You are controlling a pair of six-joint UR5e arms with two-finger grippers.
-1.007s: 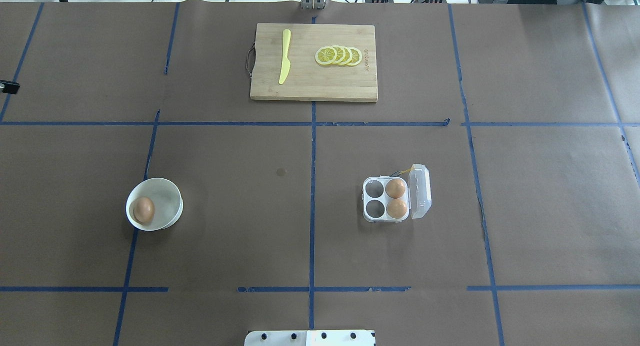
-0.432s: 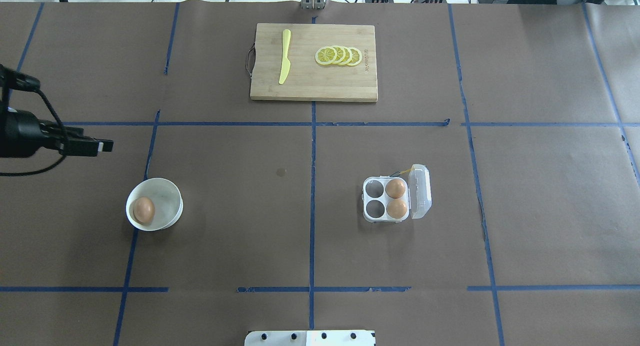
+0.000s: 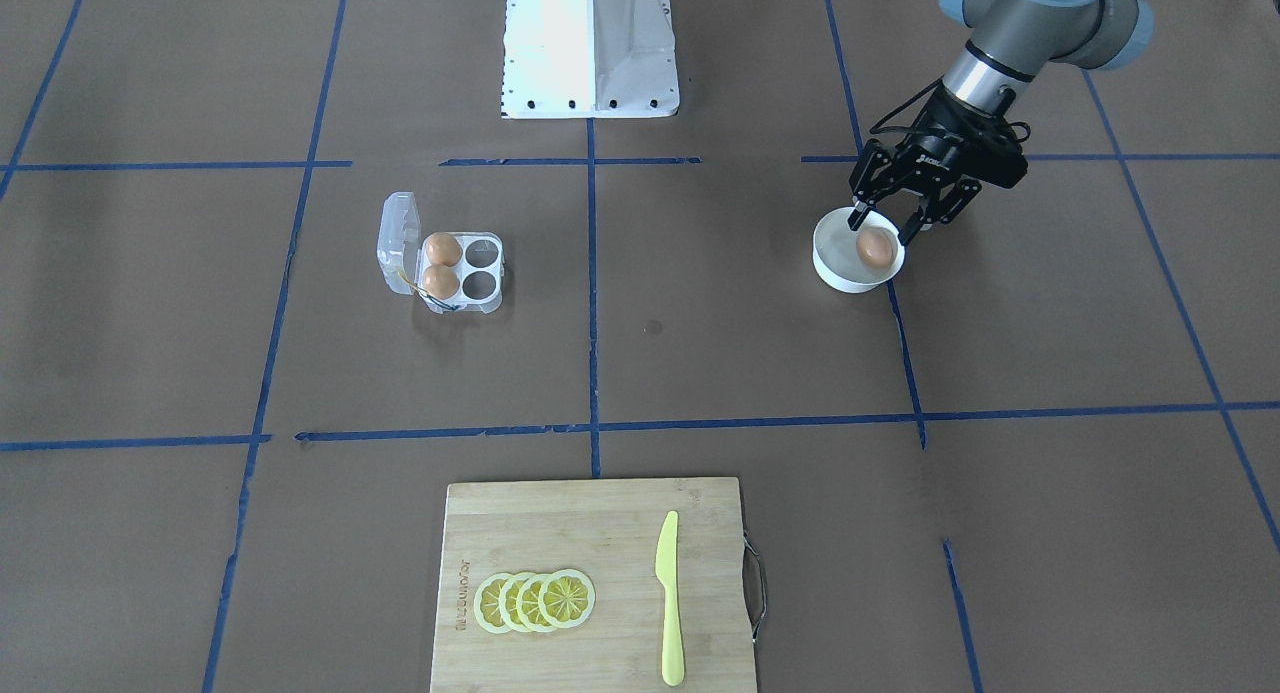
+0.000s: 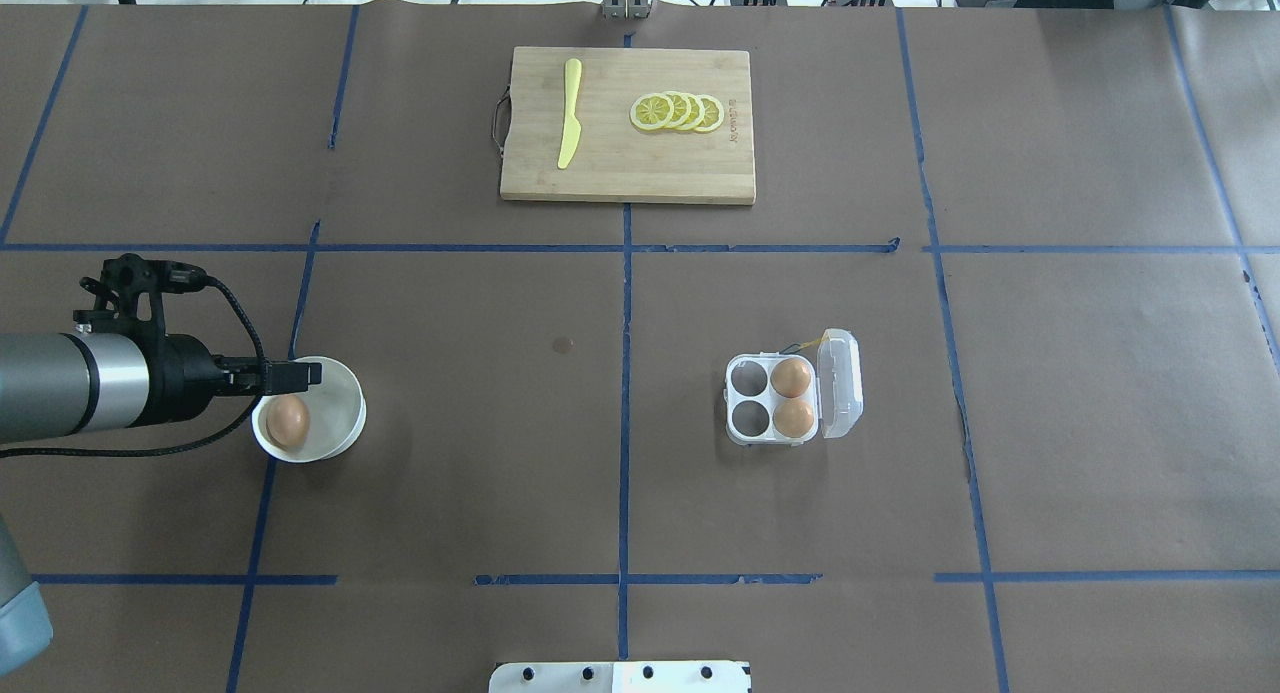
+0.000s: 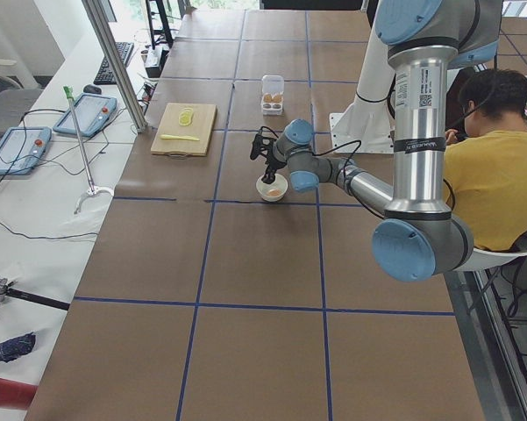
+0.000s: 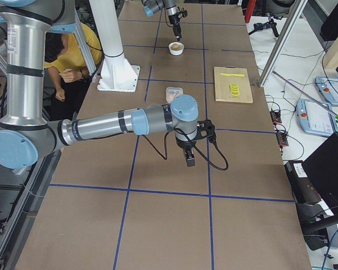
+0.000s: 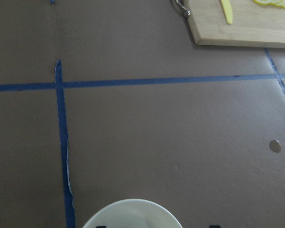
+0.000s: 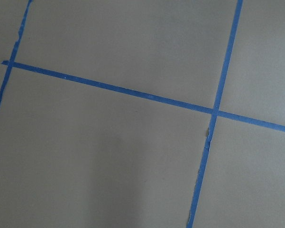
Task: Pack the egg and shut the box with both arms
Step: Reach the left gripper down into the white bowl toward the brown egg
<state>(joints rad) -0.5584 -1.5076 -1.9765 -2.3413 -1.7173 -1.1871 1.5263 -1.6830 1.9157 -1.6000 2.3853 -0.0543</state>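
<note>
The egg (image 4: 287, 421) (image 3: 876, 246) lies in a white bowl (image 4: 345, 398) (image 3: 835, 268) on the robot's left side. My left gripper (image 4: 300, 375) (image 3: 882, 225) is open and empty, hovering just above the bowl with a finger on each side of the egg. The left wrist view shows the bowl's rim (image 7: 133, 209), the table and a corner of the cutting board. The clear box (image 4: 745, 401) (image 3: 482, 269) stands open on the right, its lid (image 4: 840, 383) raised, with two brown eggs (image 4: 791, 377) in the cells next to the lid. My right gripper (image 6: 190, 159) shows only in the exterior right view; I cannot tell its state.
A wooden cutting board (image 4: 627, 163) with a yellow knife (image 4: 570, 113) and lemon slices (image 4: 678, 111) lies at the table's far middle. The white robot base (image 3: 590, 43) stands at the near edge. A person in yellow (image 5: 495, 175) sits beside the base.
My left arm has come in from the left edge and moved right and nearer, from beyond the bowl to over it. The box and eggs have not moved.
</note>
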